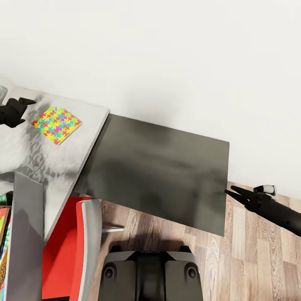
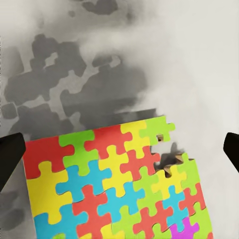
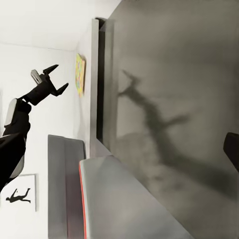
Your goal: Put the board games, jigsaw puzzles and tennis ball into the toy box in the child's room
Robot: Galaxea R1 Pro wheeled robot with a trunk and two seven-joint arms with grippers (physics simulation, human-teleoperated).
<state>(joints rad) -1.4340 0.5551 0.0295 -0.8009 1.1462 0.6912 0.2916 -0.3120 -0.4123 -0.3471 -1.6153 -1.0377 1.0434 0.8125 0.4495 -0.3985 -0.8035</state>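
At bench (image 1: 25, 154) ten o'clock, our left end effector (image 1: 26, 109) spread wide, empty, beside jigsaw puzzle (image 1: 56, 124); we judge pickup next. Right end effector (image 1: 236, 195) open, idle.

A colourful jigsaw puzzle (image 1: 57, 124) lies flat on the grey table (image 1: 25, 154) (left gripper (image 1: 25, 109) just beside it).

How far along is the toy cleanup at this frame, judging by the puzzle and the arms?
Early or mid job. One jigsaw puzzle lies flat on the table, not yet picked up. The left gripper, open and empty, hovers beside it. The right gripper hangs empty over the floor. The colorful boxes may be toys already in the box; I can't tell.
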